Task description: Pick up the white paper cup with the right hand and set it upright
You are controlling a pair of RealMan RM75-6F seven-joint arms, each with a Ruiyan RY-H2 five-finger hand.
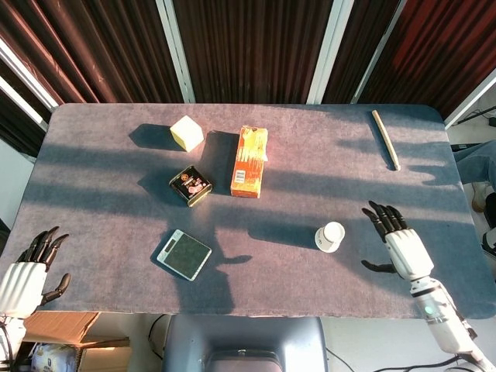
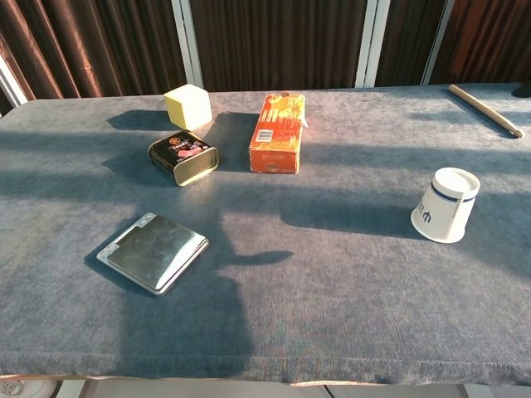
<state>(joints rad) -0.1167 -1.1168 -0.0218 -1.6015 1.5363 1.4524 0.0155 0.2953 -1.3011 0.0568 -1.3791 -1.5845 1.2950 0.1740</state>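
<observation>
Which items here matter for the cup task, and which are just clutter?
Job:
- paper cup, standing mouth down
- right hand, fingers spread, beside the cup, not touching it

Lying about:
- yellow block
- orange box
- tin
- scale
- stick
- left hand, idle at the table's corner
</observation>
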